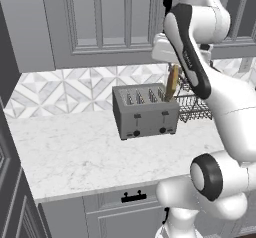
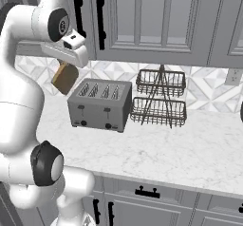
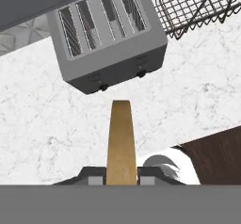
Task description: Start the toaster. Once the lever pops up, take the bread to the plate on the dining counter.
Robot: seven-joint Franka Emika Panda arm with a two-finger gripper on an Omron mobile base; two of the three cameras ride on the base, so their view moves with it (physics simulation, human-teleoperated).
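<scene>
Bread (image 1: 172, 82) above toaster (image 1: 145, 111)

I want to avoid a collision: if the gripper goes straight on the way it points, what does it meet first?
Probably the marble worktop just before the toaster; the gripper holds the bread, which would touch first. Depth is unclear.

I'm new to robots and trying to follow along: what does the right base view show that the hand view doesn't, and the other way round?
Right base view alone: the grey upper cabinets, the arm's white body and the drawer handle under the counter. Hand view alone: a dark wooden floor patch and the bread edge-on between the fingers. Both: the toaster, its slots empty, the wire rack, and the bread lifted clear.
</scene>
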